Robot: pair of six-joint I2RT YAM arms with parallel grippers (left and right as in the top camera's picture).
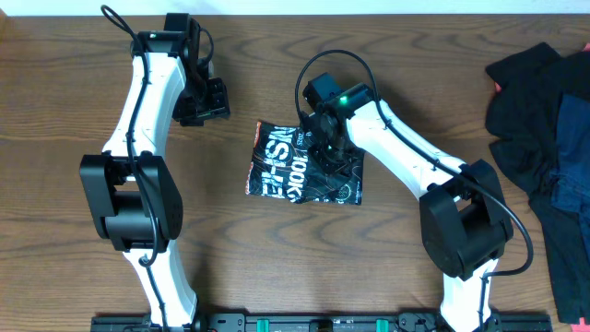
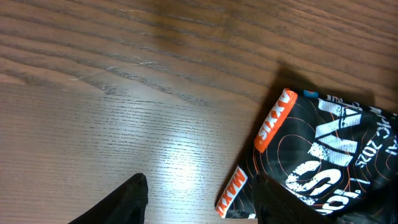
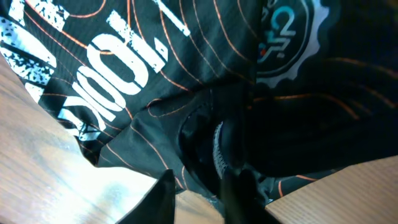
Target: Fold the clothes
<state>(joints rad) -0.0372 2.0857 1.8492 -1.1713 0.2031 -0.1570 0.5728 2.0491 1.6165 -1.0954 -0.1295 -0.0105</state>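
Observation:
A black shirt (image 1: 286, 166) with white lettering and orange lines lies folded into a small rectangle at the table's middle. It also shows in the left wrist view (image 2: 329, 155) and fills the right wrist view (image 3: 124, 56). My right gripper (image 1: 329, 146) is low over the shirt's upper right part. Its fingers (image 3: 202, 196) stand a little apart at a bunched edge of the cloth, with cloth and bare table between them. My left gripper (image 1: 210, 100) is open and empty above bare wood, up and left of the shirt. Its fingers (image 2: 199, 199) are next to the shirt's orange-tagged corner.
A pile of dark clothes (image 1: 539, 92) lies at the table's right edge, with a blue garment (image 1: 573, 138) on it. The wooden table (image 1: 74, 231) is bare to the left of the shirt and in front of it.

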